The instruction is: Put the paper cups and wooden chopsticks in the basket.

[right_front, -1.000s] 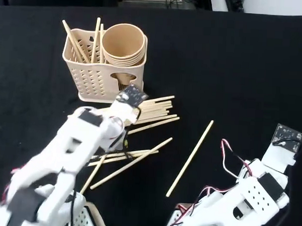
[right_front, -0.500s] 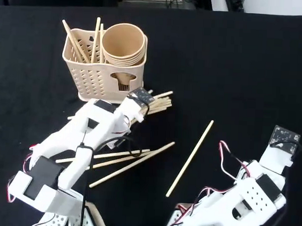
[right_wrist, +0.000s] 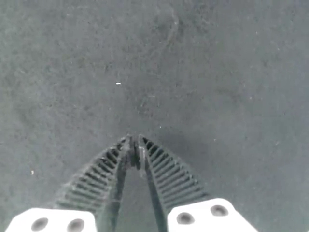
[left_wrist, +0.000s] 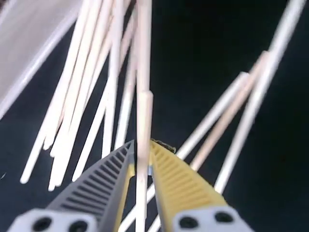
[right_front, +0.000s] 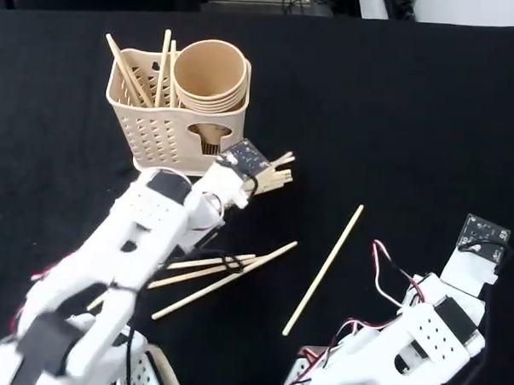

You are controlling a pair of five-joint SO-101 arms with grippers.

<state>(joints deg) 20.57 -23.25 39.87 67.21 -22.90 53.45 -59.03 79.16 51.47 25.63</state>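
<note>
Left jaws: closed on one wooden chopstick, the held chopstick (left_wrist: 143,111), which runs straight out between the grey and the yellow finger.
Left arm (right_front: 144,239): stretched across the counter (right_front: 397,122) toward the basket; my wrist sits just in front of the basket's near wall, so from the high view I cannot see the jaws themselves.
Chopstick bundle (right_front: 273,170): lies on the counter just beside the basket's near right corner, its ends fanning out past my left wrist. In the left wrist view the same sticks (left_wrist: 82,106) spread out to one side of the held chopstick, and two more (left_wrist: 241,111) slant away on the other side.
Loose chopsticks (right_front: 228,276): a few lie crossed on the counter next to my left arm, apart from the bundle.
Single chopstick (right_front: 324,270): lies alone on the counter between my two arms, touching nothing.
Basket (right_front: 157,133): stands upright at the far left of the counter.
Paper cups (right_front: 209,71): nested in one stack, upright in the basket's right part.
Chopsticks in the basket (right_front: 126,69): several stand tilted in its left part.
Right jaws: closed with nothing between them, over bare counter.
Right arm (right_front: 421,336): at the near right corner, well apart from every chopstick.
</note>
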